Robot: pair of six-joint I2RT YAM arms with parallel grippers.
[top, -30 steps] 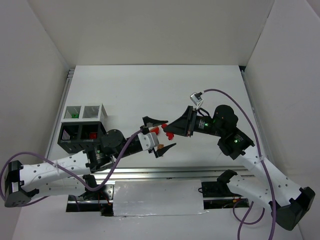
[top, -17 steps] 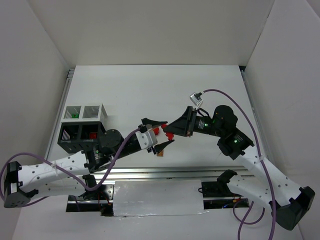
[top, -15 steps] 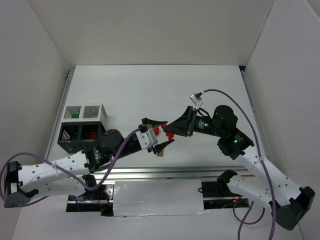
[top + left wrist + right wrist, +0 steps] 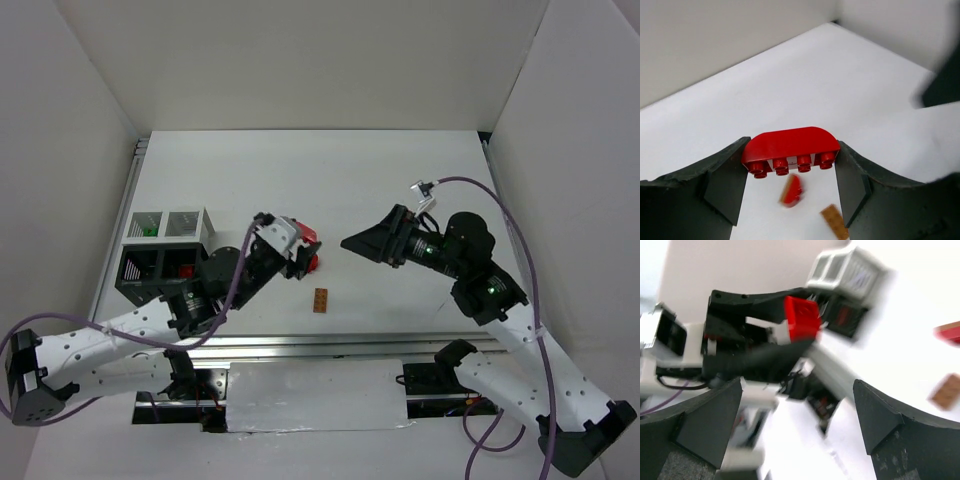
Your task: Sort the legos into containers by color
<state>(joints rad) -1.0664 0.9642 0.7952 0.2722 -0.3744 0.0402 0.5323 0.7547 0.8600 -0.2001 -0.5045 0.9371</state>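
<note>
Right wrist view smeared throughout, edges soft: white bins [image 4: 850,270] and black bins [image 4: 842,317] legible there only as pale and dark blocks, contents not readable. Same cluster seen from above at the left side of the tabletop [image 4: 300,170], white pair behind, black pair in front, with the right black bin partly covered by the left arm [image 4: 110,335]. Green bit [image 4: 148,230] in the left white bin and red bit [image 4: 185,270] in the right black bin, both too small for any shape. Left hand [image 4: 298,248] closed partway on a red brick [image 4: 788,145], one finger against each end, rounded face up, a row of four studs showing below. Small red piece [image 4: 791,191] under that brick in the left wrist view, blurred; resting or not, impossible to tell. From above, just beside the left hand's near finger; in the right wrist view, cut off by the right edge. Orange-brown brick [image 4: 321,300] flat on the tabletop, near the left hand on the side toward the arm bases, touching neither hand. Right hand [image 4: 362,243] spread wide, nothing between its fingers, pointed at the left hand across a short gap; in the left wrist view, only a dark blur at the right edge.
</note>
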